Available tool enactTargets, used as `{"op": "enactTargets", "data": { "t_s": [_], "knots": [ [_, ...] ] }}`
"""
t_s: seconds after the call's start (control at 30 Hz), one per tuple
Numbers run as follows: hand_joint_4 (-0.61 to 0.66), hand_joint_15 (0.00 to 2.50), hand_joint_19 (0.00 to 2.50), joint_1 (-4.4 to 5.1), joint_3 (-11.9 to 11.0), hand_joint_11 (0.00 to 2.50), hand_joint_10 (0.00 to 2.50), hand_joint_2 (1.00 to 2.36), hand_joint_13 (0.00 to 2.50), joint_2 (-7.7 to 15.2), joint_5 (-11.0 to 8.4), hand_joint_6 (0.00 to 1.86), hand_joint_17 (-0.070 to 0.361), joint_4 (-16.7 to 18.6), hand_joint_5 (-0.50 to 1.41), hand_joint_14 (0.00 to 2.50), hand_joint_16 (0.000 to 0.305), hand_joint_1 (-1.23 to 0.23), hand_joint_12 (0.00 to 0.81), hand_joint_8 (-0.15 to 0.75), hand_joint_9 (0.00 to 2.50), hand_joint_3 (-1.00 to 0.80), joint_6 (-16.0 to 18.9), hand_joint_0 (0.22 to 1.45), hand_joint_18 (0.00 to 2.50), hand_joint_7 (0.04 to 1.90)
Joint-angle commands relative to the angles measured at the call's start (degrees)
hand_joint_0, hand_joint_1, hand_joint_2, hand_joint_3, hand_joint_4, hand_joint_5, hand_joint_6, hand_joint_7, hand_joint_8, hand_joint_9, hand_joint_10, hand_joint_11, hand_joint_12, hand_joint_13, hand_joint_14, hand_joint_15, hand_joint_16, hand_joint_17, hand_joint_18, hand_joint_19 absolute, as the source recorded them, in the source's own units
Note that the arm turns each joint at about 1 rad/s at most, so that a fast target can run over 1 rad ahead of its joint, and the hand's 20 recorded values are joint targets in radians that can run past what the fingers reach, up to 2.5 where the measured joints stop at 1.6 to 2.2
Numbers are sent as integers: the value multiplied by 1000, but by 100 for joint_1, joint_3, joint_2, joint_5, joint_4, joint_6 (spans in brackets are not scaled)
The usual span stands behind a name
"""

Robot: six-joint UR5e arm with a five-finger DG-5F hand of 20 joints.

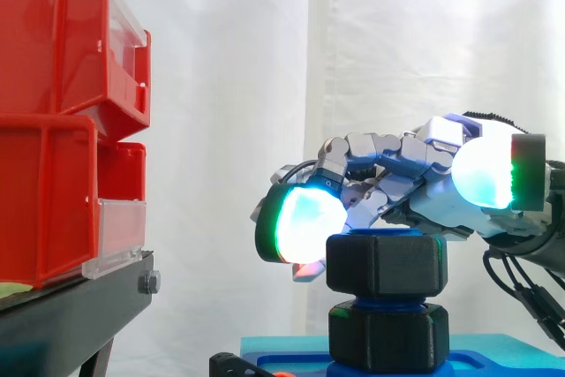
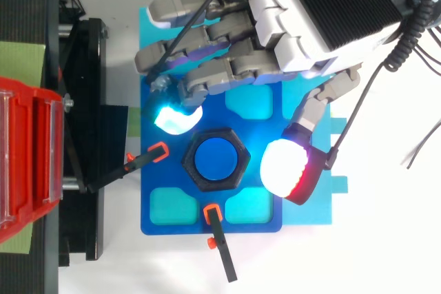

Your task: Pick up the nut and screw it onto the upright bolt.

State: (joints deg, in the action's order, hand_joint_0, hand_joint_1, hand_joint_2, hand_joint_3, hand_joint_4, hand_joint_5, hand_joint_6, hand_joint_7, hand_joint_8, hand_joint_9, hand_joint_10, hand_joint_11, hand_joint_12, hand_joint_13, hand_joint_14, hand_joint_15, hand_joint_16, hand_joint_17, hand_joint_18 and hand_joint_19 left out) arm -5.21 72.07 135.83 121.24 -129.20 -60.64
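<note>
Black hexagonal plastic nut (image 1: 387, 264) sits atop the blue upright bolt (image 2: 215, 160), between the fingers (image 2: 176, 116) and the thumb. The top view shows the glowing pads just beside it on either side. The side view shows a second black hexagonal collar (image 1: 388, 335) lower down. The hand (image 2: 310, 18) is spread wide and grips nothing.
</note>
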Motion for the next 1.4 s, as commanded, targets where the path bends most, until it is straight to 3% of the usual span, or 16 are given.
{"op": "enactTargets", "data": {
  "t_s": [0.0, 0.13, 0.4, 0.47, 0.5, 0.67, 0.77, 1.0, 1.13, 1.37],
  "knots": [
    [253, 0, 0, -24, 0, 0, 0, 1000, 435, -4, 14, 502, 64, 62, -47, 0, 28, -197, 300, 301, 744, -500, 0, 483, 62, 1422],
    [258, 0, 0, -59, 0, 0, 0, 1000, 483, -4, 23, 500, 58, 132, -9, 0, 26, -206, 286, 305, 839, -500, 0, 489, 118, 1495],
    [186, 0, 0, -112, 0, 0, 0, 1000, 656, -4, 67, 623, 43, 334, 15, 0, 19, -236, 242, 283, 1096, -500, 0, 500, 291, 1249],
    [196, 0, 0, -138, 0, 0, 0, 1000, 655, 5, 84, 620, 42, 334, 18, 0, 19, -238, 242, 285, 1111, -500, 0, 501, 304, 1266],
    [231, 0, 0, -156, 0, 0, 0, 1000, 652, -4, 93, 505, 42, 326, 24, 0, 19, -238, 243, 280, 1068, -500, 0, 501, 302, 1473],
    [311, 0, 0, -165, 0, 0, 0, 1000, 552, -4, 93, 505, 55, 334, -57, 0, 24, -223, 277, 273, 941, -500, 0, 489, 197, 1061],
    [323, 0, 0, -103, 0, 0, 0, 1000, 530, -4, 84, 504, 58, 299, -71, 0, 26, -216, 285, 267, 915, -500, 0, 484, 177, 951],
    [320, 0, 0, -7, 0, 0, 0, 1000, 520, -4, 58, 504, 61, 220, -75, 0, 27, -211, 291, 268, 905, -500, -18, 482, 162, 916],
    [319, 0, 0, 64, 0, 0, 0, 1000, 508, -4, 49, 504, 64, -35, -75, 0, 28, -208, 290, 264, 892, -500, -26, 481, 148, 906],
    [321, 0, 0, 90, 0, 0, 0, 1000, 503, -4, 31, 504, 65, -184, -72, 0, 29, -207, 294, 269, 884, -500, -26, 480, 145, 969]
  ]
}}
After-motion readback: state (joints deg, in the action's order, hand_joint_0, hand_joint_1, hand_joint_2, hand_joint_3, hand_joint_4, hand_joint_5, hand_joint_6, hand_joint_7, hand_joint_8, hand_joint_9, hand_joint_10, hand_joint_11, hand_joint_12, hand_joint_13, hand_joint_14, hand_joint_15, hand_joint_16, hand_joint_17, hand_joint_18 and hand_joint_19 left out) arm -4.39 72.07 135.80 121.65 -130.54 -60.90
